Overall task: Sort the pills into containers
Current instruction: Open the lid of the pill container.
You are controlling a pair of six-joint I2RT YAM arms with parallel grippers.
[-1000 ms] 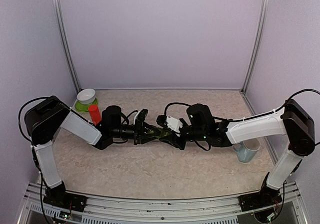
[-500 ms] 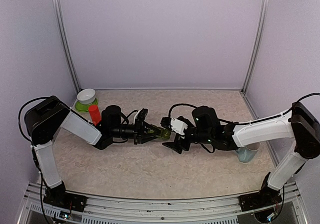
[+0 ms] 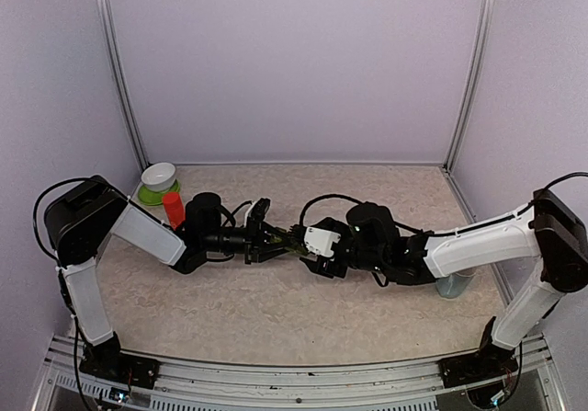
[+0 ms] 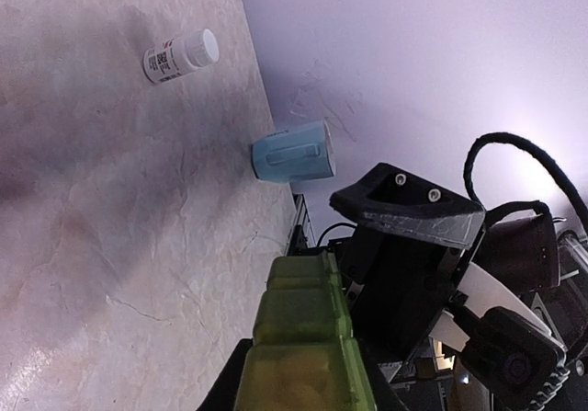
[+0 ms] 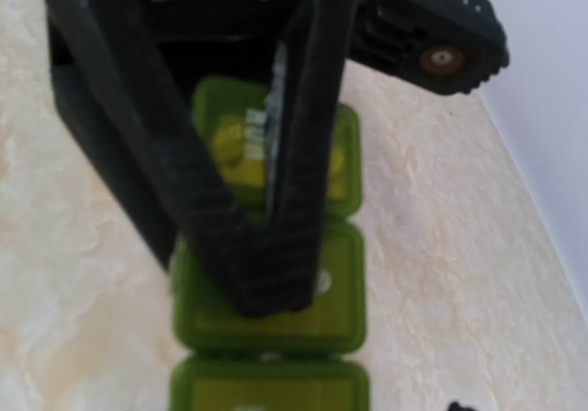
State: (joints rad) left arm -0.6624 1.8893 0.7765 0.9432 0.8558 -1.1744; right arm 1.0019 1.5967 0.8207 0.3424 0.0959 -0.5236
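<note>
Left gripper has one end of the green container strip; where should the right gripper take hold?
Probably the free end compartment of the containers, pinched across its narrow width, approached from where the right gripper is: the strip juts lengthwise out of the left gripper.

beige table [image 3: 276, 314] holds mug [image 4: 294, 152], pill bottle [image 4: 180, 55]
</note>
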